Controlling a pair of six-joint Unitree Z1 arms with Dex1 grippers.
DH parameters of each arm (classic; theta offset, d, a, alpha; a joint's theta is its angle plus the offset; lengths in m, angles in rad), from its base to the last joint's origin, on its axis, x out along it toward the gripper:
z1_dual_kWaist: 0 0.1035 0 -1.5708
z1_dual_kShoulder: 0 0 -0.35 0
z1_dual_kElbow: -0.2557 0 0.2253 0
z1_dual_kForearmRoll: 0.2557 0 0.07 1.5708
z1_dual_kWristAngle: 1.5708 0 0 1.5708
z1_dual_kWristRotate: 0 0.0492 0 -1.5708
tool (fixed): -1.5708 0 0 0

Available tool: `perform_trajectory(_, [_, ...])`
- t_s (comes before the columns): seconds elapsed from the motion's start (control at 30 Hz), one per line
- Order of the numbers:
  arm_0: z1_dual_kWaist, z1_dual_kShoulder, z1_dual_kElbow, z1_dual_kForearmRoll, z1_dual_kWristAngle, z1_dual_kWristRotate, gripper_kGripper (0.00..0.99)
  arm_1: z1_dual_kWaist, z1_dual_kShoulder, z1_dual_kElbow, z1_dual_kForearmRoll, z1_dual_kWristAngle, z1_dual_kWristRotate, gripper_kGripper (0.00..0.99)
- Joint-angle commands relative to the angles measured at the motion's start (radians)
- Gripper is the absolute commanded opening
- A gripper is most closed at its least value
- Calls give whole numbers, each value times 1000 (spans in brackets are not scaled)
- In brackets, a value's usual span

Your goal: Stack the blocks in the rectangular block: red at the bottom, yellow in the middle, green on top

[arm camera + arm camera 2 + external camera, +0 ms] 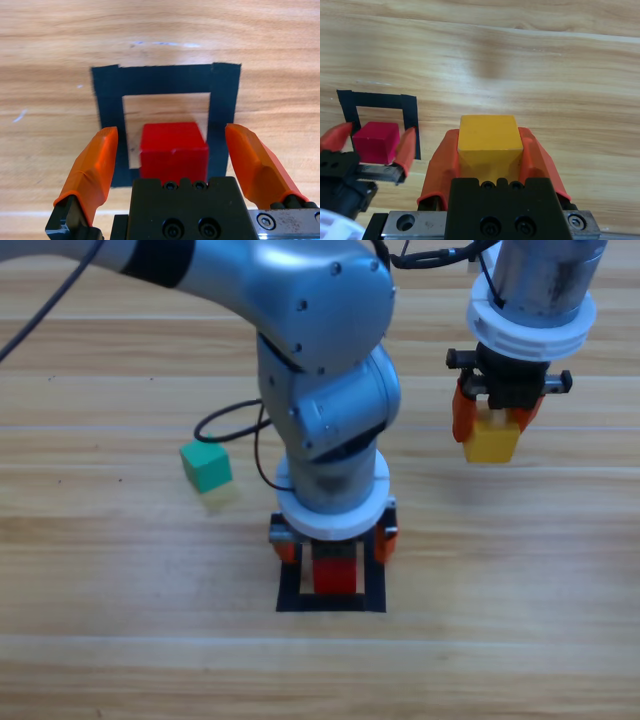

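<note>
- The red cube point(173, 150) sits on the surface point(520, 570) inside the black tape square point(167, 79), toward the side nearest the left arm, so the bottom layer looks placed
- The left tool point(170, 155) hangs low around it with its orange jaws spread wide, a clear gap on either side of the cube, gripping nothing
- The right tool point(489, 150) waits up and to the right of the square, pinching the yellow cube point(491, 439) firmly between its jaws; it appears to be held off the surface, though the overhead angle makes the height hard to judge
- The green cube point(206, 466) lies loose to the left of the square, well apart from both tools
- I judge the step in hand is freeing red, with yellow next
- The left arm needs to lift clear of the square, or the right one has no room to bring yellow down squarely onto red
</note>
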Motion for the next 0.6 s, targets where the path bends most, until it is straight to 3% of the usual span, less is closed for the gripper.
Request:
perform_trajectory(0.03, [-9,-272,8,94,61,4,920,13,-31,-10,40,5,8,0])
perform_trajectory(0.27, [16,-651,201,140,110,71,923,59,-27,-36,60,7,57,0])
perform_trajectory(0.4, [100,-752,250,149,64,228,922,116,35,-130,119,7,81,0])
perform_trajectory(0.6, [172,-855,373,100,103,343,922,205,130,-159,138,79,126,0])
